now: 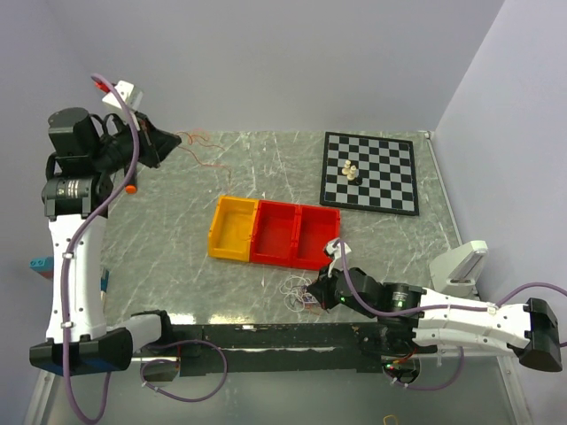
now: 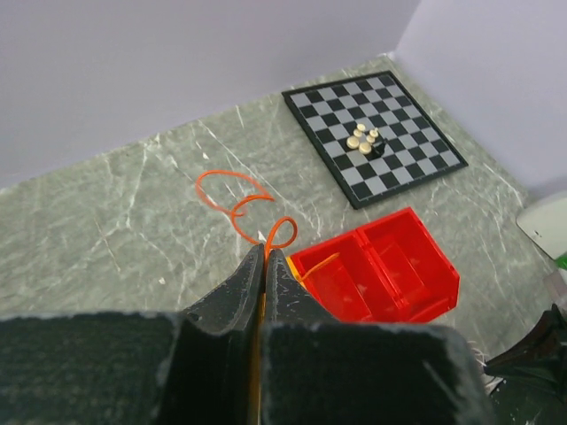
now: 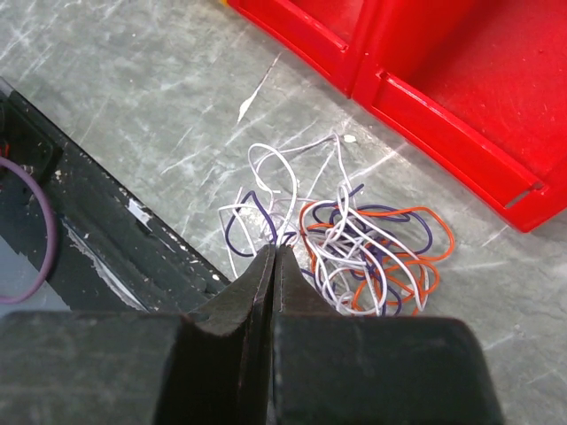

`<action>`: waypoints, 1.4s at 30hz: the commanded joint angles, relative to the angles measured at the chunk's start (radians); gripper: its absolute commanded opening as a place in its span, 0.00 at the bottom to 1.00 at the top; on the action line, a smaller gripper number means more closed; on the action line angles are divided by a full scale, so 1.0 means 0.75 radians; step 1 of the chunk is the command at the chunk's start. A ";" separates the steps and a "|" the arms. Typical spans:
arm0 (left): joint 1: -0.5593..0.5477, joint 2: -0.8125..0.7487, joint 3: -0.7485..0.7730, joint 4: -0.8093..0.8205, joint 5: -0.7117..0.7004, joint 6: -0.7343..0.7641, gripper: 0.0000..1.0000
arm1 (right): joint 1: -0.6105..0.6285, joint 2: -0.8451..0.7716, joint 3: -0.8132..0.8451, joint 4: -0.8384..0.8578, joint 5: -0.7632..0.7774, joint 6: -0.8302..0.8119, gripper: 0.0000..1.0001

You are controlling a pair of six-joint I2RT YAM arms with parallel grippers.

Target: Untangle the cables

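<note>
My left gripper is raised at the far left and shut on one orange-red cable, which trails from its tips. In the left wrist view the jaws pinch this cable, and its loops hang beyond them over the table. The clump of cables, white, purple and orange-red, lies near the front edge, below the red bins. My right gripper is low at the clump. In the right wrist view its jaws are shut, with white and purple strands of the clump running into the tips.
A yellow bin and joined red bins stand mid-table, also seen in the right wrist view. A chessboard with a few pale pieces lies at the back right. A white object sits at the right edge.
</note>
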 commanded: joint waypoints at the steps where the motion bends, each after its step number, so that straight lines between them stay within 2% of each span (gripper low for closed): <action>1: -0.021 -0.027 -0.077 0.054 0.034 0.056 0.01 | 0.013 -0.001 0.073 0.056 0.012 -0.021 0.00; 6: -0.066 -0.017 -0.194 0.086 0.009 0.076 0.01 | 0.013 0.004 0.084 0.056 0.012 -0.025 0.00; 9: -0.080 -0.008 -0.196 0.086 0.007 0.078 0.01 | 0.013 0.010 0.088 0.054 0.014 -0.025 0.00; 24: -0.084 0.055 0.196 0.005 0.056 0.042 0.01 | 0.013 -0.017 0.065 0.050 0.016 -0.015 0.00; 28: -0.084 0.067 0.241 0.011 0.091 0.013 0.01 | 0.013 -0.035 0.049 0.050 0.016 -0.005 0.00; 42: -0.089 0.028 -0.118 0.117 0.046 0.046 0.01 | 0.015 -0.037 0.029 0.080 0.018 0.008 0.00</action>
